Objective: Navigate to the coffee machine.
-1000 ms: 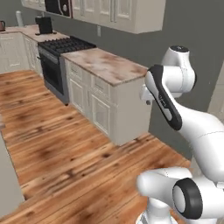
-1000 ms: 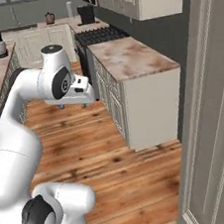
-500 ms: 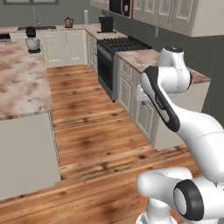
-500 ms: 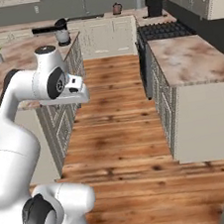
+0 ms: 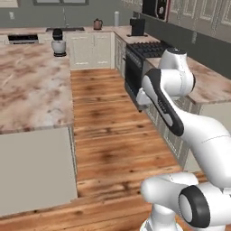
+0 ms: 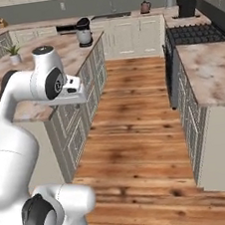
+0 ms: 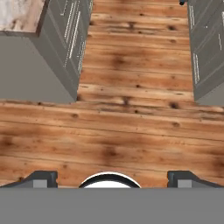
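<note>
The coffee machine (image 5: 137, 26) is a black upright box on the far counter, in the corner beyond the stove; it also stands at the back right in the right base view (image 6: 187, 6). It is far from me, down the wooden aisle. My gripper (image 7: 112, 179) is open, its two dark fingertips (image 7: 41, 178) wide apart with nothing between them, pointing down at the wooden floor (image 7: 131, 122). The arm is folded close over the base.
An island counter (image 5: 27, 85) runs along the left with a stand mixer (image 5: 57, 42) and a small plant (image 6: 14, 53) on it. A stove (image 5: 149, 49) and marble counter (image 6: 209, 66) line the right. A reddish kettle (image 5: 97, 24) sits at the back. The aisle floor (image 6: 136, 121) lies between.
The whole picture has swung: the base has turned from facing the right-hand counter to looking down the aisle, bringing more of the island counter into view. The arm's pose is unchanged.
</note>
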Robot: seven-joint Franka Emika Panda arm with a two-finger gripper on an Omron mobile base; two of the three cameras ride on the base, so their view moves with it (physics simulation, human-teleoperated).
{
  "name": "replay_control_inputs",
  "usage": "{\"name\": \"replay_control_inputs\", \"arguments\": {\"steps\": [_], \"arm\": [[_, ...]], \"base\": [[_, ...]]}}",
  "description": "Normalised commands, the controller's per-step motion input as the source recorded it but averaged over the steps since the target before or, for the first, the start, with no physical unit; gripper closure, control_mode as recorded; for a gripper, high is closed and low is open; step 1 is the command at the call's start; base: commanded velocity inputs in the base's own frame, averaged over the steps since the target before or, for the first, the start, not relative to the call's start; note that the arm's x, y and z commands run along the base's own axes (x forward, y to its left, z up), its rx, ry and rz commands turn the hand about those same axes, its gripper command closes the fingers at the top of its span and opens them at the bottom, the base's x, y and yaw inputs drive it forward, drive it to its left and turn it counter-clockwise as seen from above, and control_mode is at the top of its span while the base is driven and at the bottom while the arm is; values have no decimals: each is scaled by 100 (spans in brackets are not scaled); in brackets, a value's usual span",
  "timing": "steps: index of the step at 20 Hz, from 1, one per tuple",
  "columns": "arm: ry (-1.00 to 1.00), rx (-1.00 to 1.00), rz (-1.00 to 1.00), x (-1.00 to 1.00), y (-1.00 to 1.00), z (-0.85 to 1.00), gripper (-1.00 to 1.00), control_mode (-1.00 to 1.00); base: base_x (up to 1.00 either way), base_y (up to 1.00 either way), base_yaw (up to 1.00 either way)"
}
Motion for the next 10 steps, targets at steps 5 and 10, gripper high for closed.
{"name": "replay_control_inputs", "arguments": {"steps": [5, 10], "arm": [[0, 0, 0, 0, 0, 0, -100, 100], [0, 0, 0, 0, 0, 0, -100, 100]], "base": [[100, -1, 3], [100, 0, 0]]}}
